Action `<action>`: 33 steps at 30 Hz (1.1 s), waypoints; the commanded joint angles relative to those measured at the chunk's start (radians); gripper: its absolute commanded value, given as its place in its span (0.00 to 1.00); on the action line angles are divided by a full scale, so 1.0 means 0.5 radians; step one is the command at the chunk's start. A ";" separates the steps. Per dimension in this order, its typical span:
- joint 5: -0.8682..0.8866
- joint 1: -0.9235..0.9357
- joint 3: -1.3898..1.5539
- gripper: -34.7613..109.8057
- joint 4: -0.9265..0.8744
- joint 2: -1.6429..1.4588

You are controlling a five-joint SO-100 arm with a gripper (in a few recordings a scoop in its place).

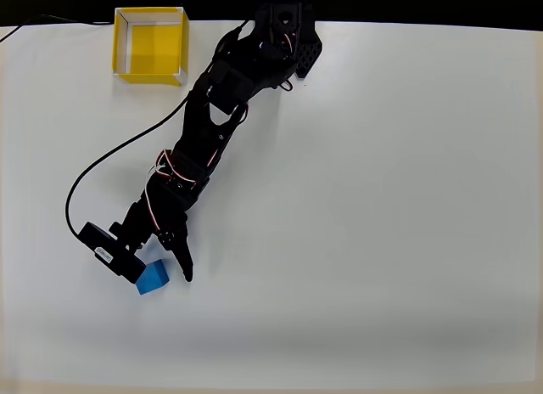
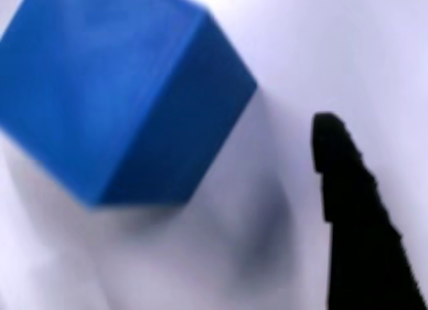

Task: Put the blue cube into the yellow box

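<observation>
The blue cube (image 1: 153,278) rests on the white table at the lower left of the overhead view. My black gripper (image 1: 161,273) is low over it and open. One finger (image 1: 182,265) stands just right of the cube with a small gap, and the other side is hidden under the wrist camera housing (image 1: 110,250). In the wrist view the blue cube (image 2: 127,96) looms large at the upper left, while a black fingertip (image 2: 351,216) stands apart from it at the right. The yellow box (image 1: 150,46) sits open-topped and empty at the table's far edge, upper left.
The arm's base (image 1: 288,29) is mounted at the table's top centre edge. A black cable (image 1: 93,169) loops across the table from the base to the wrist camera, left of the arm. White table (image 1: 382,224) stretches to the right and below.
</observation>
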State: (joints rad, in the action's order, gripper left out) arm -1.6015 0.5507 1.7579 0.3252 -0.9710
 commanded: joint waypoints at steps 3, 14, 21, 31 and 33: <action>-0.003 -0.009 -0.494 0.67 0.098 0.028; -0.018 -0.071 -0.816 0.62 0.117 0.285; -0.034 -0.092 -0.807 0.58 0.114 0.298; -0.120 -0.095 -0.746 0.46 -0.028 0.239; -0.123 -0.095 -0.721 0.45 -0.031 0.224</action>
State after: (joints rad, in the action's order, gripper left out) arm -1.6490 0.4985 1.4542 0.2945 -0.7501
